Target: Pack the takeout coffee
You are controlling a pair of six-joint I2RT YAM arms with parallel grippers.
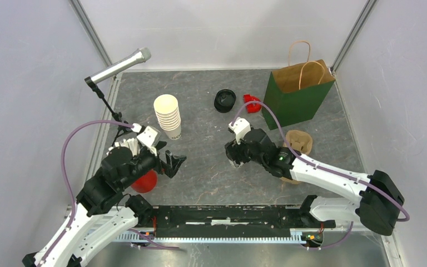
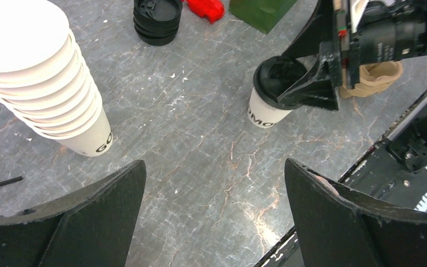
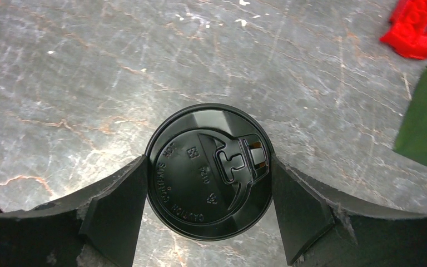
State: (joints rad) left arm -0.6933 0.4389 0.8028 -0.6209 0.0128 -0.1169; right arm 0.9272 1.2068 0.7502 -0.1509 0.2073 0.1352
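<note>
Closely, right jaws flank the lidded cup (image 3: 208,178), grip unclear; left jaws gape empty near stacked cups (image 2: 33,72).

**Materials and finishes.** Lid (image 3: 208,172): glossy black plastic, smooth, with raised lettering. Takeout cup (image 2: 264,114) under it: matt cream paper with dark print. My right claw (image 3: 208,214): matt black plastic, rough and ragged along its edges; my left claw (image 2: 214,164) is the same. Surface (image 3: 89,67): grey, stone-veined, scratched, with a faint sheen. Stack of lidless cups (image 2: 39,78): matt cream paper. Paper bag (image 1: 297,100): matt green outside, plain brown inside.
</note>
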